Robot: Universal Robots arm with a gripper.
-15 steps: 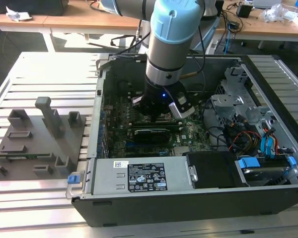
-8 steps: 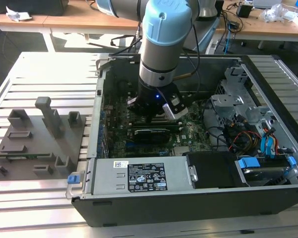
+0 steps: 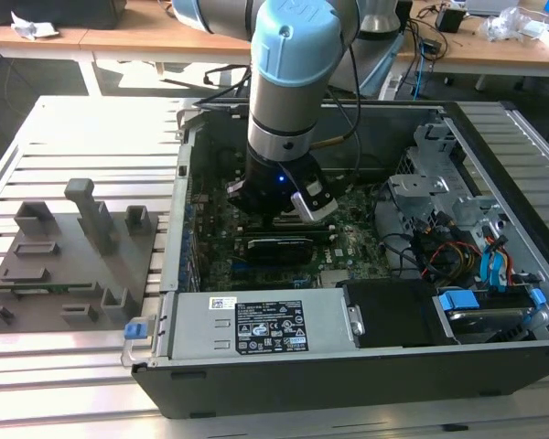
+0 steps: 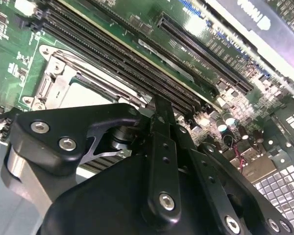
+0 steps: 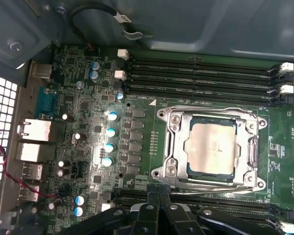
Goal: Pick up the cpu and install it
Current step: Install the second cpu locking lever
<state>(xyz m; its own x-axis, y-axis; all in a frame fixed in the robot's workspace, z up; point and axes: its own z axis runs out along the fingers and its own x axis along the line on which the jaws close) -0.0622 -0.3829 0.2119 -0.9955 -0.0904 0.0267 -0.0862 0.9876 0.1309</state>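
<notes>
- Chip (image 5: 211,148) first: in the first wrist view it lies flat in its socket (image 5: 171,142) on the green board (image 5: 137,73), silvery top up, with the metal frame down around its edges.
- Hand (image 5: 157,208) sits low inside the open computer case (image 3: 284,370), just beside the socket's near edge. Its dark fingers (image 5: 148,211) meet above the board with nothing between them, so I call it clenched and empty.
- In the second wrist view the hand (image 4: 159,110) points at the socket corner, with the pale chip top (image 4: 81,93) just past it.
- Step in hand, as I judge it: the seating is done and this is the finishing end of the install, near the frame and its thin lever (image 5: 206,190).
- What the next move calls for, by my reading: a light, straight touch only. The slots and small parts crowd the socket, and any sideways nudge could scrape the board.
- Counts: one chip, one socket and one arm (image 3: 297,82).
- Four long black slots (image 5: 201,81) run on the socket's far side, and more lie on the near side, partly hidden by the hand.
- One grey fixture (image 3: 69,256) rests on the slatted table (image 3: 82,128), on the exterior view's left, close beside the case.
</notes>
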